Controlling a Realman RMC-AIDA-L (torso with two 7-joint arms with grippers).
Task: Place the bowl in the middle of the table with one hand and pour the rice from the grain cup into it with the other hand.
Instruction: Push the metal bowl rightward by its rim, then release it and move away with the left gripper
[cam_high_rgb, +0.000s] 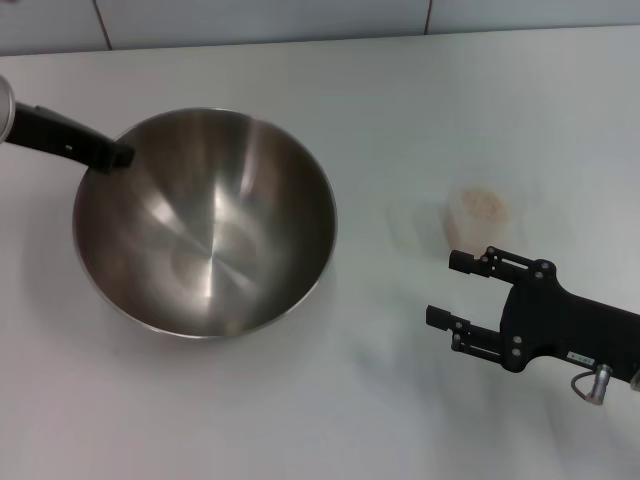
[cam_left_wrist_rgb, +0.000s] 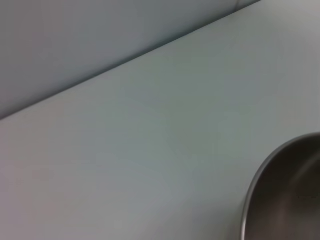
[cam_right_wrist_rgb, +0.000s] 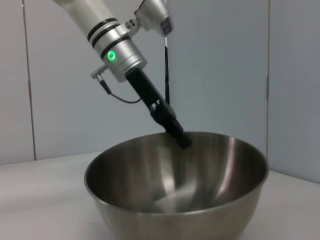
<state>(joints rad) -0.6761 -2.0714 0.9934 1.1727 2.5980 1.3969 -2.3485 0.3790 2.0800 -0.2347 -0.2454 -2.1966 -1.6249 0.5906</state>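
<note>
The large round stainless-steel bowl (cam_high_rgb: 205, 225) shone brushed silver on the plain white matte table (cam_high_rgb: 300, 420) — beside black two-finger grippers (cam_high_rgb: 450, 290).

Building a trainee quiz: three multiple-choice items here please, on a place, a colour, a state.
1. Where is the left gripper? A. at the bowl rim B. far from the bowl C. under the bowl
2. The left arm's light is: A. red B. green C. blue
3. The right gripper is: A. open B. shut on the bowl C. shut on a spoon
Answers: 1 A, its tip meets the rim; 2 B, it glows green; 3 A, its fingers stand apart, empty.
</note>
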